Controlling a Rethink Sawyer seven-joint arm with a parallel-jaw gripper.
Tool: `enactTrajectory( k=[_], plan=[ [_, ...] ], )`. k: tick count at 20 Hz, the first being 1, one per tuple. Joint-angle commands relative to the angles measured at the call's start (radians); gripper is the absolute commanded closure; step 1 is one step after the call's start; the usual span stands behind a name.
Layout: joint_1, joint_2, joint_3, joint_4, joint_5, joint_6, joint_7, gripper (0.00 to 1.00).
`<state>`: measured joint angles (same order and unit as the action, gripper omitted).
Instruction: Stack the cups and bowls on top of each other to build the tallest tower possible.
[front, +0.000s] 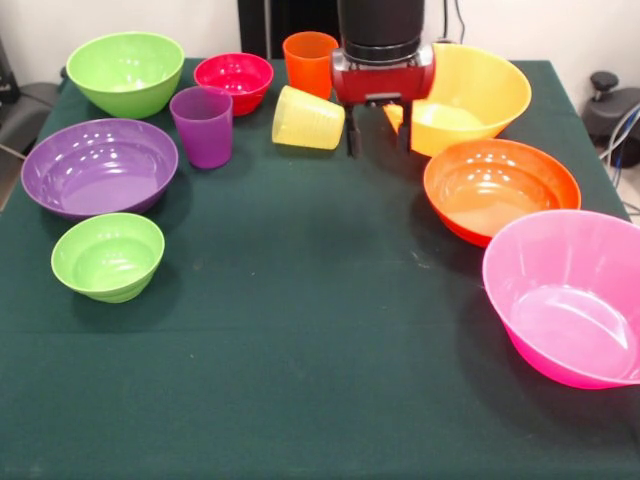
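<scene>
My gripper (378, 130) hangs over the far middle of the green table (300, 330), its two dark fingers spread apart with nothing between them. Taking the gripper as landmark: the yellow cup (308, 118) lies on its side just left of it, and the orange cup (310, 62) stands behind that. The large yellow-orange bowl (470, 95) sits just right. The orange-red bowl (502, 188) is right and nearer the camera, the pink bowl (570, 295) nearer still. Far to the left stand the purple cup (203, 125), red bowl (233, 82), medium green bowl (126, 72), purple bowl (98, 166) and small green bowl (107, 256). Nothing is stacked yet.
</scene>
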<state>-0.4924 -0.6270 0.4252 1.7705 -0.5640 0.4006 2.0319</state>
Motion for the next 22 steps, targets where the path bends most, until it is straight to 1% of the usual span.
enactTrajectory(
  k=[1, 5, 7, 11, 18, 20, 22],
  plan=[
    [0.037, 0.040, 0.027, -0.044, -0.122, -0.051, -0.092, 0.00],
    [0.046, 0.059, 0.012, -0.054, -0.127, -0.038, -0.092, 0.00],
    [0.069, 0.052, -0.017, -0.061, -0.152, -0.078, -0.060, 0.00],
    [0.059, 0.038, -0.002, -0.055, -0.150, -0.064, -0.070, 0.00],
    [0.060, 0.035, -0.015, -0.067, -0.141, -0.047, -0.060, 0.00],
    [0.069, 0.025, -0.033, -0.070, -0.132, -0.035, -0.041, 0.00],
    [0.100, 0.000, -0.087, -0.063, -0.115, -0.030, 0.029, 0.00]
  ],
)
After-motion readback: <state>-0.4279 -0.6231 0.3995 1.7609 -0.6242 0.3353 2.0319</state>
